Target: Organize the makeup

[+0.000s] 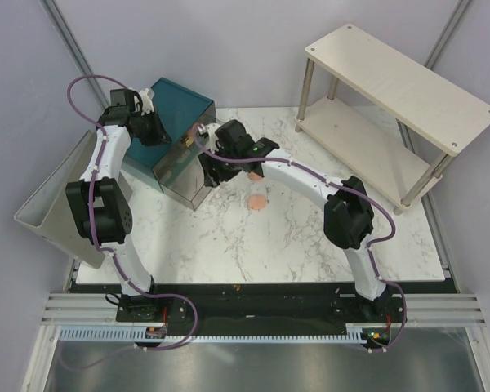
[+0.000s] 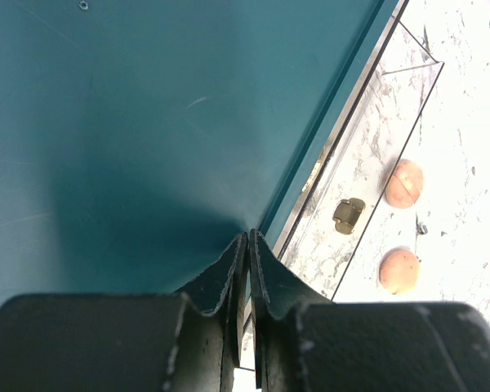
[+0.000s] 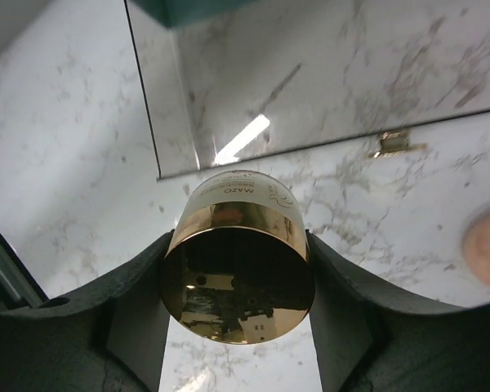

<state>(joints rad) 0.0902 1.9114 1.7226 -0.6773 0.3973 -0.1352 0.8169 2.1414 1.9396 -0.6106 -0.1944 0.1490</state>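
A round gold tin (image 3: 237, 278) with a white printed side sits between my right gripper's (image 3: 238, 243) fingers, which press on both its sides; the gripper is shut on it. It hangs just by the outer edge of the teal box's pulled-out clear drawer. In the top view the right gripper (image 1: 215, 173) is at that drawer. One flat peach-pink disc (image 1: 258, 202) lies on the marble, another (image 1: 253, 173) peeks out beside the right arm. The left wrist view shows both discs (image 2: 404, 183) (image 2: 398, 270). My left gripper (image 2: 249, 238) is shut, empty, its tips on the teal box top (image 2: 147, 122).
The teal box (image 1: 180, 102) stands at the back left, with a small gold handle (image 2: 349, 215) on its clear drawer. A pale two-level shelf (image 1: 392, 82) fills the back right. A grey tilted tray (image 1: 53, 204) leans off the table's left edge.
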